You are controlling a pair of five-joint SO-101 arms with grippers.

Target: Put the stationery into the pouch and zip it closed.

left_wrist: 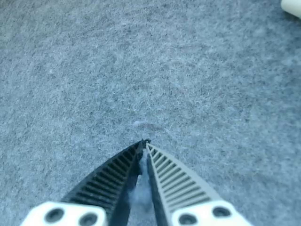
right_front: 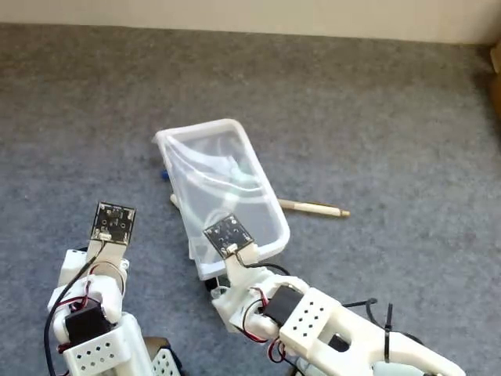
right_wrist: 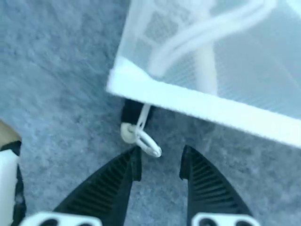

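One mesh pouch [right_front: 223, 188], tan pen [right_front: 313, 207] beside

I'm scanning every view for print and I can't read a single word, number or sign. The mesh pouch [right_front: 223, 184] shows me no lettering I can make out, and the pen [right_front: 313, 207] beside it is too small to tell. The circuit boards [right_front: 115, 222] on top of the arms show only specks too fine for me to read.
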